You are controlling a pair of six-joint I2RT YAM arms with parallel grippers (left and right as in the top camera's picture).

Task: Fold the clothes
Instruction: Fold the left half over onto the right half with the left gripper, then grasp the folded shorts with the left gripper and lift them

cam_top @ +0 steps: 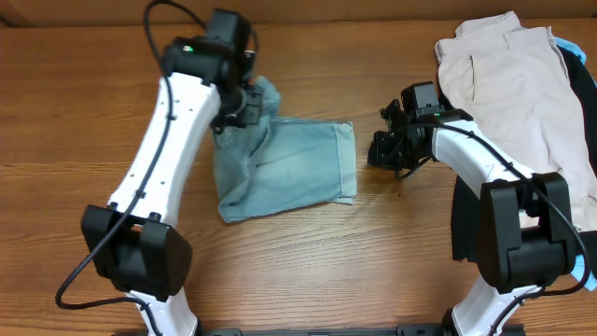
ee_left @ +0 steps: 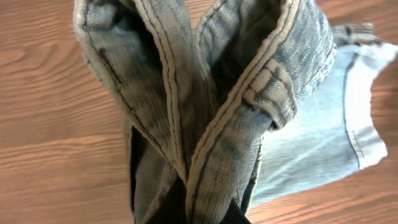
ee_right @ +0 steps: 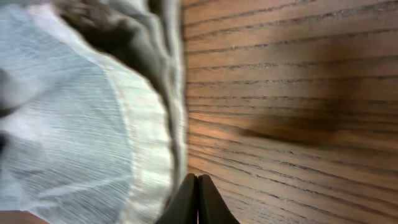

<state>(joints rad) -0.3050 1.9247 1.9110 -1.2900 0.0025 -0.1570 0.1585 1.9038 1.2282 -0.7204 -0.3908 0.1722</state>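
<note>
The shorts [cam_top: 289, 168] lie left of centre on the tabletop [cam_top: 75, 112], doubled over into a rough rectangle with the hemmed leg ends pointing right. Their far left corner is lifted off the wood, because the left end effector [cam_top: 244, 110] has clamped tight on it. From that wrist the bunched waistband [ee_left: 267, 87] fills about half the view, seams and a belt loop folded against each other (the fingers themselves show only as dark tips at the bottom edge). The right end effector [cam_top: 384, 149] sits low over the tabletop just beside the hem, on its right. Its two fingers are pressed flat together with nothing between them, and from its own camera pale denim shows along the left side next to bare wood. Over in the far right corner a beige garment [cam_top: 508, 84] is spread on top of a pile, a blue garment [cam_top: 571, 47] peeking out at its far edge. A black garment [cam_top: 464, 224] shows as a dark strip behind the right arm.
</note>
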